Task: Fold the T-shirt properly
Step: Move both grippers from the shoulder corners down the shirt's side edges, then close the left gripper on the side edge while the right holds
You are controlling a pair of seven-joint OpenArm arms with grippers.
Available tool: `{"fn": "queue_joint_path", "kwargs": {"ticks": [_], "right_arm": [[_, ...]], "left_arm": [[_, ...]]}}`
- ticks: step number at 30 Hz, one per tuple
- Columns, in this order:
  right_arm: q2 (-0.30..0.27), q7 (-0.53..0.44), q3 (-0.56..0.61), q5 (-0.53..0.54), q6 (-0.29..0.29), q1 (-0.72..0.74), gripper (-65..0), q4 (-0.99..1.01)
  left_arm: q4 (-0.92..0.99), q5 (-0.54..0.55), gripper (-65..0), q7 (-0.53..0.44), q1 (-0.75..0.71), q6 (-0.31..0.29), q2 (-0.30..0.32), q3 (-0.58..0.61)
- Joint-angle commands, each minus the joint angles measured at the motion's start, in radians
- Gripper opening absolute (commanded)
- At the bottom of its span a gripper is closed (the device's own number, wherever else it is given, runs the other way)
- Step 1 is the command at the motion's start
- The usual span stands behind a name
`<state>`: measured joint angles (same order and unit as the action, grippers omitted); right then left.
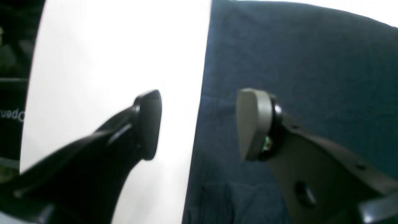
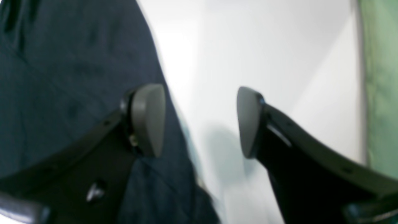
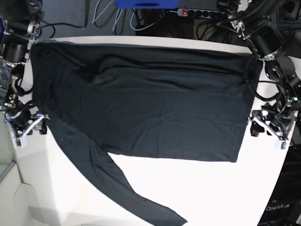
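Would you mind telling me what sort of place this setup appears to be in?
Probably a robotics lab: a white table holding the T-shirt, two robot arms at its sides, and tangled cables with a power strip behind.

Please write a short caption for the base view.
Black T-shirt spread on white table; open claws wait at both sides.

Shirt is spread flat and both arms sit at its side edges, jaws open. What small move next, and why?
Probably lower both grippers onto the edges and close. The left gripper and right gripper each straddle an edge of the shirt, one finger over fabric, the other over the table, jaws empty. One sleeve trails loose toward the near edge, so only the other is folded so far.
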<state>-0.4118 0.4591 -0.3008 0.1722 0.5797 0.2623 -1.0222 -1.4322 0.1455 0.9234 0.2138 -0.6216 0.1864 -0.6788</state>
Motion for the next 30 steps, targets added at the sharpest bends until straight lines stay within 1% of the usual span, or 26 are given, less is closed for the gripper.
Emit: {"fn": "queue_joint_path", "kwargs": {"ticks": [1,2,4,6,9,12,15,20,24,26,28,30], "right_arm": [[-0.012,-0.023,-0.008,-0.009,0.009,0.019,-27.8,-0.016],[0.006,-0.026,-0.011,-0.02,0.009,0.016,-27.8,-0.016],[0.021,-0.026,-0.013,-0.026,0.009,0.01,-27.8,-0.016],[0.026,-0.026,-0.015,-0.026,0.009,-0.011,-27.8,-0.016],[0.047,-0.027,-0.015,-0.026,0.009,-0.024,-27.8,-0.016],[0.047,-0.027,-0.015,-0.026,0.009,-0.025,-27.8,-0.01],[0.044,-0.033,-0.015,-0.026,0.009,-0.022,-27.8,0.027],[0.032,-0.115,-0.015,-0.026,0.009,-0.022,-27.9,0.119],[0.035,-0.124,-0.015,-0.026,0.009,-0.027,-28.6,0.133],[0.037,-0.125,-0.015,-0.026,0.009,-0.047,-33.1,0.128],[0.038,-0.125,-0.013,-0.026,0.009,-0.053,-40.9,0.128],[0.038,-0.125,-0.01,-0.026,0.009,-0.054,-50.0,0.128]], "left_arm": [[-0.017,0.015,-27.9,-0.022,0.023,-0.002,0.018,-0.002],[-0.017,0.015,-27.9,-0.022,0.023,-0.002,0.026,-0.003],[-0.015,0.015,-27.9,-0.022,0.023,-0.002,0.035,-0.002],[-0.015,0.015,-27.9,-0.022,0.023,-0.002,0.038,-0.003],[-0.015,0.015,-27.9,-0.022,0.023,-0.002,0.04,-0.006],[-0.017,0.015,-27.9,-0.022,0.023,-0.002,0.06,-0.005],[-0.017,0.015,-27.9,-0.022,0.023,-0.002,0.06,-0.006],[-0.017,0.015,-27.9,-0.022,0.022,-0.002,0.061,-0.006],[-0.017,0.015,-27.9,-0.022,0.02,-0.002,0.06,-0.005],[-0.017,0.015,-27.9,-0.022,0.02,-0.002,0.058,-0.003],[-0.017,0.015,-27.9,-0.022,0.022,-0.002,0.058,-0.003],[-0.015,0.015,-27.9,-0.022,0.025,-0.002,0.057,-0.003]]}}
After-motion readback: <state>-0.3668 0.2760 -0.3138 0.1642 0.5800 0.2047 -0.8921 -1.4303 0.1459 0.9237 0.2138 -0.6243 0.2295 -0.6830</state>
